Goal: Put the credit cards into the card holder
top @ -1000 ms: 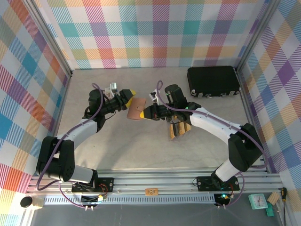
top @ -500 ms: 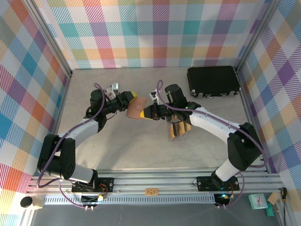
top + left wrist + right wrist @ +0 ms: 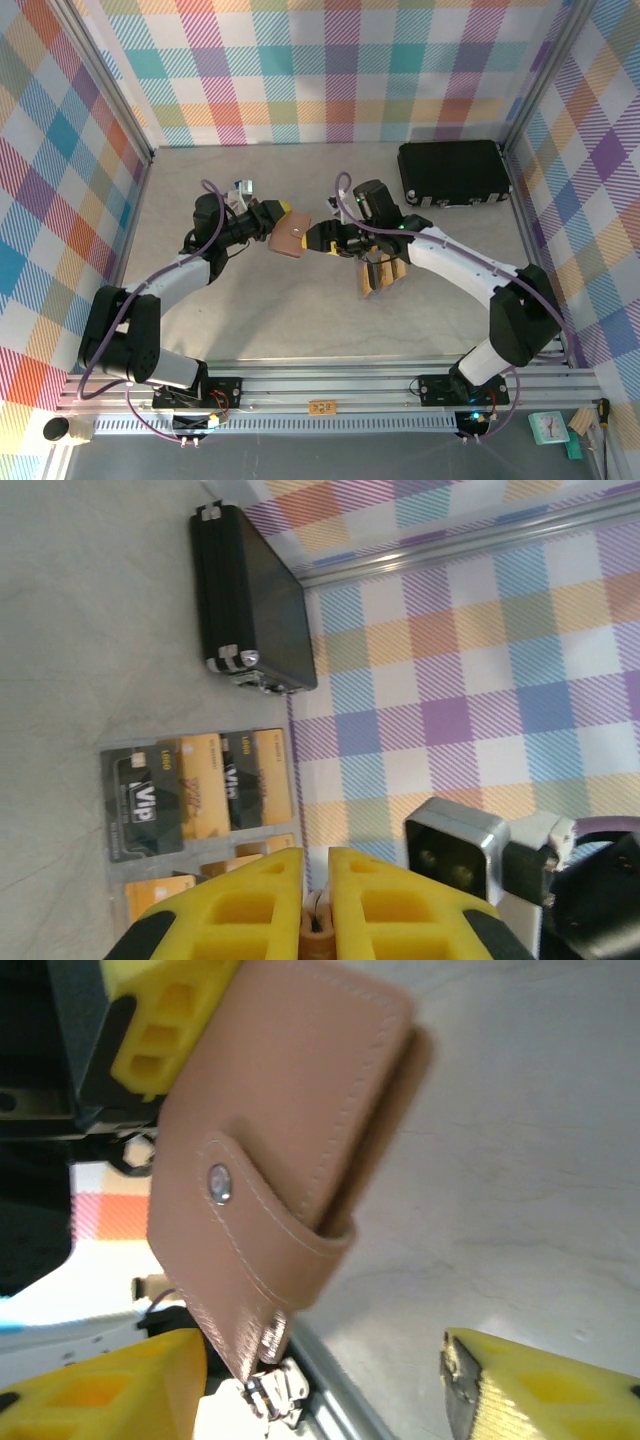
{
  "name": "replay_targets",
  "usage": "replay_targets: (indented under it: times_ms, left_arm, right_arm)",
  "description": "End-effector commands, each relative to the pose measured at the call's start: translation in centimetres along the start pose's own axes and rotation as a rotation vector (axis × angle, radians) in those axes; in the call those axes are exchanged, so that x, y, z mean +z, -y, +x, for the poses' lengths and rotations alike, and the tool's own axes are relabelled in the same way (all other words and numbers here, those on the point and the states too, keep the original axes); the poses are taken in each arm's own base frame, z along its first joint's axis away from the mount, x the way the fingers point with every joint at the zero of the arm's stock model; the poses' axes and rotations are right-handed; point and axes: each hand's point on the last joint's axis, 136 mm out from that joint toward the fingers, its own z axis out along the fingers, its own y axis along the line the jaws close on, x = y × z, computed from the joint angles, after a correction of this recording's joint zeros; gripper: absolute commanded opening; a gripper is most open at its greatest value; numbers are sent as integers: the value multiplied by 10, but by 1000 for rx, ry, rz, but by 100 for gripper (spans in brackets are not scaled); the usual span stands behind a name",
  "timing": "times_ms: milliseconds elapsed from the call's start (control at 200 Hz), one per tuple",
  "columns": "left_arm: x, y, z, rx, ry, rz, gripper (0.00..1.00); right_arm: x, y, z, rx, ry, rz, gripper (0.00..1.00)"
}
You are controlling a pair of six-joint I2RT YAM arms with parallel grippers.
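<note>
The card holder (image 3: 290, 238), a tan-brown leather wallet with a snap tab, hangs above the table between both arms. My left gripper (image 3: 279, 218) is shut on its edge; in the left wrist view the yellow fingers (image 3: 260, 900) pinch a tan strip of the card holder (image 3: 318, 942). My right gripper (image 3: 320, 1380) is open, its fingers either side of the card holder's (image 3: 280, 1130) free lower corner without gripping it. The credit cards (image 3: 378, 277), dark and orange-gold, lie on the table under the right arm, and appear as rows of credit cards (image 3: 190, 795) in the left wrist view.
A large black case (image 3: 452, 172) lies at the back right by the wall, also in the left wrist view as the black case (image 3: 250, 600). A small printed box (image 3: 242, 187) sits behind the left arm. Plaid walls enclose the table on three sides.
My left gripper has closed on the card holder's edge. My right gripper has opened and let go of it. The card holder has tilted slightly.
</note>
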Motion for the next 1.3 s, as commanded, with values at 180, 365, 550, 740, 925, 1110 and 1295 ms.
replay_targets:
  times_ms: [180, 365, 550, 740, 925, 1110, 1295]
  left_arm:
    - [-6, 5, 6, 121, 86, -86, 0]
    - [-8, 2, 6, 108, 143, -120, 0]
    - [-12, -3, 5, 86, 183, -145, 0]
    - [-13, -1, 4, 85, 192, -144, 0]
    - [-12, -4, 5, 83, 193, -148, 0]
    - [-11, -8, 4, 83, 195, -154, 0]
    - [-11, -11, 2, 116, 190, -181, 0]
  right_arm:
    - [-32, 2, -10, -129, 146, 298, 75]
    - [-12, -5, -14, -193, 156, 421, 79]
    - [11, -10, -21, -225, 151, 452, 79]
    - [27, 4, -28, -229, 146, 510, 78]
    - [20, 39, -25, -239, 144, 678, 74]
    - [-19, 87, -19, -197, 157, 840, 67]
    - [-59, 89, -26, -128, 227, 741, 65]
